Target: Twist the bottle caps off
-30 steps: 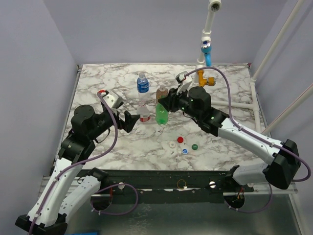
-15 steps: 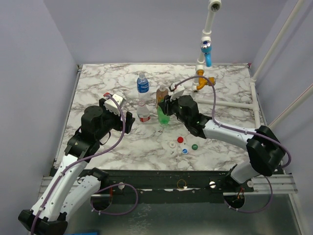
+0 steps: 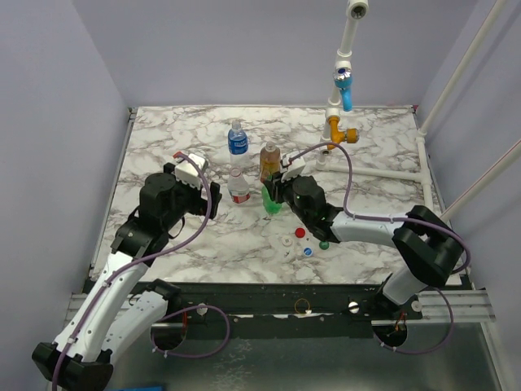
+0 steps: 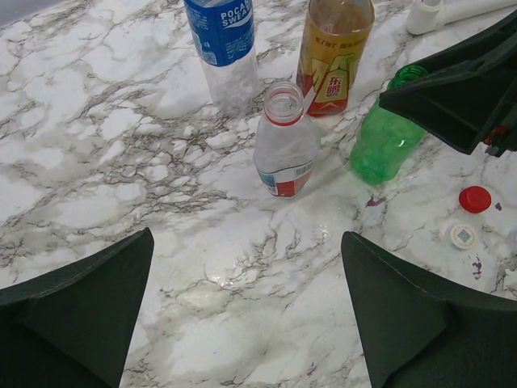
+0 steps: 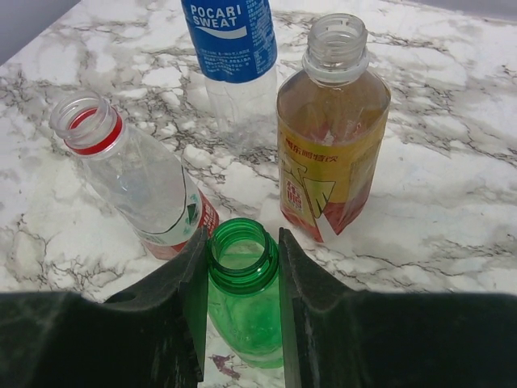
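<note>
Red cap (image 3: 299,232), green cap (image 3: 324,243), white cap (image 3: 286,242) and bluish-white cap (image 3: 308,251) are seen lying loose in a tight cluster on the marble table (image 3: 163,147), nearest the arm bases. Just behind them, the green bottle (image 5: 242,283) is clamped at the neck by the right gripper (image 5: 241,257), w/ fingers (image 5: 186,307) pressed on both sides below the open mouth. Its base is set on the table, and the body appears tilted in the left wrist view. To the left, the left gripper (image 4: 246,315) is spread wide w/ nothing between its fingers, apart from the bottles. Further back, the clear bottle w/ red-white label (image 5: 137,186) is stood uncapped, a red ring round its neck. Beside it the amber bottle (image 5: 331,137) is also uncapped. Farthest is the clear bottle w/ blue label (image 5: 234,48). Its top is cut off in both wrist views and too small in the top view to tell.
</note>
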`<action>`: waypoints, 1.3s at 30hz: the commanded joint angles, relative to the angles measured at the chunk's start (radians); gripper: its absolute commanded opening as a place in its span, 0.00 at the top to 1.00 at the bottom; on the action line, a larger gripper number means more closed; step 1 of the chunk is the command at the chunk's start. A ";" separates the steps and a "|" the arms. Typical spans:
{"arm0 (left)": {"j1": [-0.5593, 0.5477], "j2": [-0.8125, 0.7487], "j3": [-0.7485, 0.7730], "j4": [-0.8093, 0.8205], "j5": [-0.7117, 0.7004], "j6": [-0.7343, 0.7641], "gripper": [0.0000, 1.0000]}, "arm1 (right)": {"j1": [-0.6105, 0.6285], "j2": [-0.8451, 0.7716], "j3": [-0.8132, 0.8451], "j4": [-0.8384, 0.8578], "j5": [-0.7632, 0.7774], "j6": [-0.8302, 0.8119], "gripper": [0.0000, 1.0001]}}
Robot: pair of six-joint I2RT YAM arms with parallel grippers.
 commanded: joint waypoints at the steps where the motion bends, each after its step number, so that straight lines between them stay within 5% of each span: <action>1: 0.002 0.011 0.000 -0.002 -0.028 -0.024 0.01 | 0.010 -0.013 -0.041 0.030 0.063 0.007 0.83; 8: 0.001 0.028 0.010 0.004 -0.023 -0.024 0.01 | 0.012 -0.059 -0.057 0.004 0.066 0.029 0.48; 18: 0.003 0.045 0.026 0.007 -0.012 -0.029 0.01 | 0.012 -0.129 -0.036 -0.055 0.054 0.023 0.23; 22: 0.003 0.059 0.038 0.006 -0.024 -0.041 0.01 | 0.014 -0.188 -0.030 -0.101 0.044 0.019 0.01; 30: 0.025 0.101 0.030 0.014 -0.092 -0.104 0.01 | 0.013 -0.460 -0.130 -0.275 0.132 0.047 0.00; 39: 0.339 0.257 -0.032 0.155 0.086 -0.078 0.01 | -0.052 -0.817 -0.261 -0.541 0.476 0.188 0.00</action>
